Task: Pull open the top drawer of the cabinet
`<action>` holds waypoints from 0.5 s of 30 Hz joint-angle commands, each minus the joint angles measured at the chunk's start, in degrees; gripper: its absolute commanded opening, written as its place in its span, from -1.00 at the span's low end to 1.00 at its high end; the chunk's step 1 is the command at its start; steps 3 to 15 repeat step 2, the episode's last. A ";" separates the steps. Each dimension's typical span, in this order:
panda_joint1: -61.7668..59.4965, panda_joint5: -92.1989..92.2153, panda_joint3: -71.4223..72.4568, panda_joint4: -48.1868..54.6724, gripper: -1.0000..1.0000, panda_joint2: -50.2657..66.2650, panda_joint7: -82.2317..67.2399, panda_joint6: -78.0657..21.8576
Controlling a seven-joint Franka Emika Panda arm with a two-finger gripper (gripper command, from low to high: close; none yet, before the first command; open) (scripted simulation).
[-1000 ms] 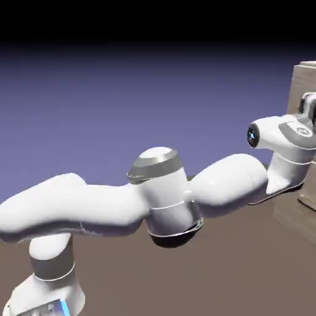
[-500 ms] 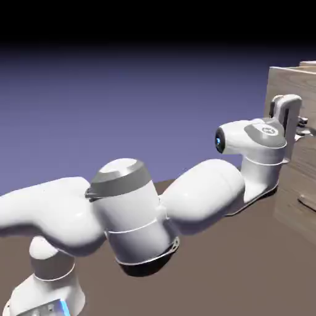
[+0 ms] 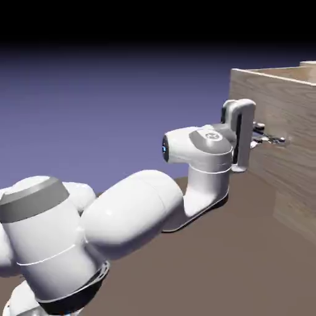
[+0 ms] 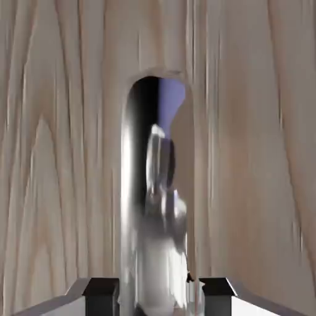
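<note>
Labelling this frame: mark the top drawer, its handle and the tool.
top drawer [image 3: 290, 123]: exterior view, on its wood side wall.
handle [image 4: 141, 203]: hand view, on the silver bar's middle.
tool [image 3: 271, 137]: exterior view, between its fingertips at the drawer front.

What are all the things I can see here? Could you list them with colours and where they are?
top drawer: one, light-tan wood grain, pulled out from the cabinet toward the arm, at the exterior view's right.
handle: one, shiny silver bar, on the drawer front, fills the middle of the hand view.
cabinet: one, light-tan wood, lower right edge of the exterior view, below the drawer.
table: one, brown, under everything.
backdrop: one, blue-violet, behind.
arm: one, white with grey joints, from lower left reaching right.
tool: one, grey tips at the handle; the tips straddle the bar.
</note>
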 commanded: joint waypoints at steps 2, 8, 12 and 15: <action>-2.07 0.46 0.77 -1.81 1.00 -0.32 -0.02 0.22; -2.07 0.46 0.77 -1.81 1.00 -0.32 -0.02 0.22; -2.07 0.46 0.77 -1.81 1.00 -0.32 -0.02 0.22; -2.07 0.46 0.77 -1.81 1.00 -0.32 -0.02 0.22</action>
